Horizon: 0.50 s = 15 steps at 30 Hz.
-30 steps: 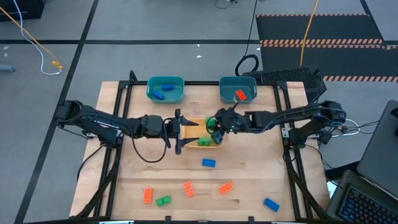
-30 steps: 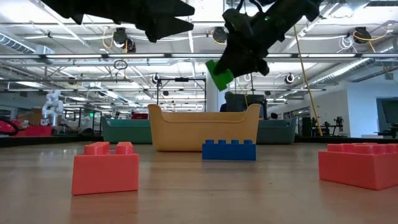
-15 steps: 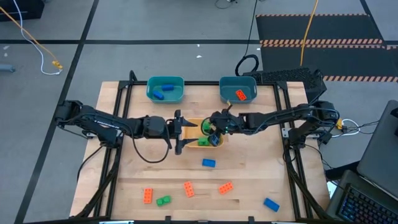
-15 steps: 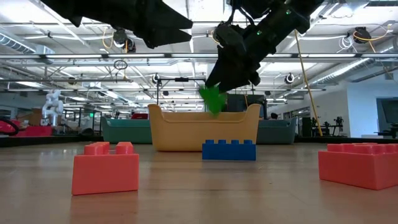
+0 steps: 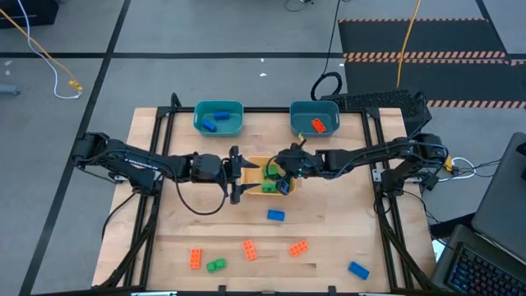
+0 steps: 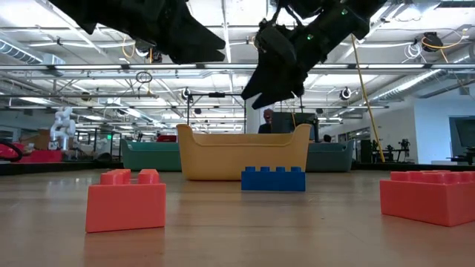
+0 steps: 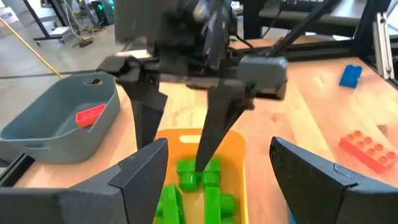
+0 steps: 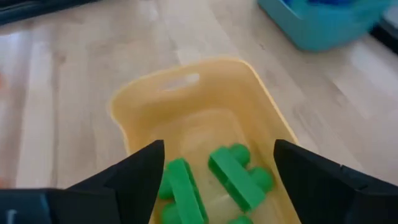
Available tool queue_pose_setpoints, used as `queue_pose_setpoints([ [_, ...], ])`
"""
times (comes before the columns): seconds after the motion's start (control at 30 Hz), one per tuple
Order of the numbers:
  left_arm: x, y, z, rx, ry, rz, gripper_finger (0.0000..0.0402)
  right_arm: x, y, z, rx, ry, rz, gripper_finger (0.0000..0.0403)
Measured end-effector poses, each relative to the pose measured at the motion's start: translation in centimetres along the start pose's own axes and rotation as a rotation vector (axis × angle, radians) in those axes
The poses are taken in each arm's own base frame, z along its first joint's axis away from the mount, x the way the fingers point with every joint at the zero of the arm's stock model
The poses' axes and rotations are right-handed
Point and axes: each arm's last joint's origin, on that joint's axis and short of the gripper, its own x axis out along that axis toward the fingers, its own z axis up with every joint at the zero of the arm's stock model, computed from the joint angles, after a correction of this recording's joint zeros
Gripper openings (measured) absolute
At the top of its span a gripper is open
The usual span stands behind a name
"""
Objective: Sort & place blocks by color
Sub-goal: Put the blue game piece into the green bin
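Dropped from the right gripper (image 6: 256, 89) half a second ago, the green block (image 8: 237, 179) now lies in the yellow-orange bin (image 8: 186, 81) among other green blocks. That gripper hangs just above the bin, fingers spread and empty. Facing it, the left gripper (image 7: 214, 174) is also open, holding nothing. Judging by the table, blue, orange and green blocks remain.

The yellow bin's (image 6: 245, 152) wall hides its green blocks (image 8: 233, 174), perhaps three.

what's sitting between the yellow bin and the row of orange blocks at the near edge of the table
One blue block lies there on the bare wood, seen in the high view between the yellow bin and the orange blocks.
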Motion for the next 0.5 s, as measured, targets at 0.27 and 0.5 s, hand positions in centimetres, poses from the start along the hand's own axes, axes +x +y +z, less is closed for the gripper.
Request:
queue_pose_setpoints([
  [0.27,-0.2,-0.4,-0.4,-0.094,0.057,-0.057,0.0282,-0.7,2.9,-0.8,-0.134,0.016,0.125,0.0277],
  [0.5,-0.8,-1.8,-2.6,-0.166,0.300,-0.125,0.0282,-1.5,5.1,-2.6,-0.236,0.099,0.147,0.0270],
])
